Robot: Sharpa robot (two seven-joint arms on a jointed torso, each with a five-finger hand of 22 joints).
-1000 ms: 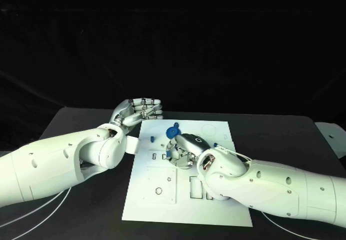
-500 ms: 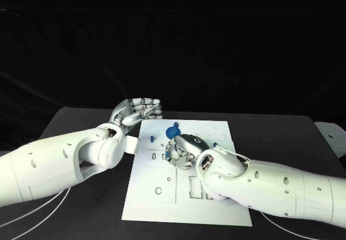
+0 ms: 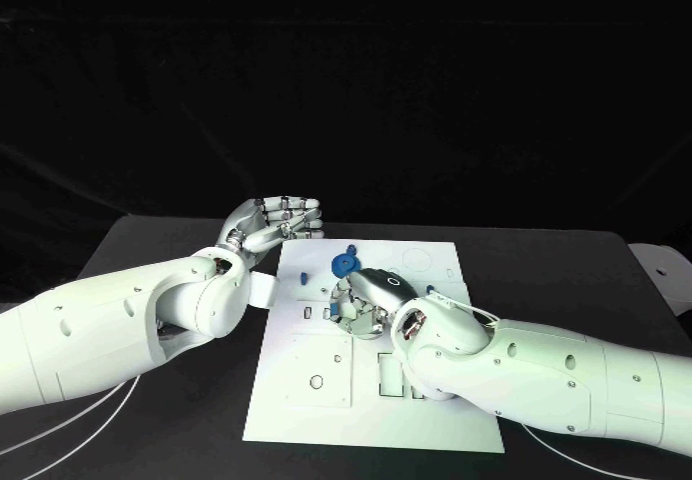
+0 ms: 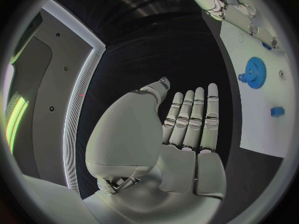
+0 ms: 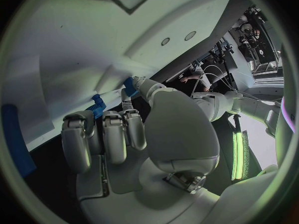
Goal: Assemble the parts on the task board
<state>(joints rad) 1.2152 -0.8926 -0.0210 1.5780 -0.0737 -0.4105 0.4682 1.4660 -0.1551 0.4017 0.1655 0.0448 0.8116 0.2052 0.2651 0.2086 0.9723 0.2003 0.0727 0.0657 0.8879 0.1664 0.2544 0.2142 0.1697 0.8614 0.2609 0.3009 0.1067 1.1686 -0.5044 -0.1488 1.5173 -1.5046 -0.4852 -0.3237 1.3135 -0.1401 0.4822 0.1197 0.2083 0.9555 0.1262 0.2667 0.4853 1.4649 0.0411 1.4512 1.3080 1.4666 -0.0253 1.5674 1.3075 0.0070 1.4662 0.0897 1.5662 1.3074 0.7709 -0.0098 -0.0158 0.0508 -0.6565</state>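
Parts for the assembly sit on the white task board (image 3: pixel 378 400), which lies in the middle of the black worktop (image 3: pixel 577 260): a blue gear (image 3: pixel 345 264) stands near the board's far edge, with a small blue piece (image 3: pixel 306 277) just beside it toward the left arm. Beyond the board's far left corner, the left hand (image 3: pixel 277 222) is raised off the board, fingers nearly straight and holding nothing. The right hand (image 3: pixel 368 296) is down on the board just nearer than the gear, fingers bent, and in its wrist view the fingertips pinch a small blue part (image 5: pixel 129 87) against the white surface.
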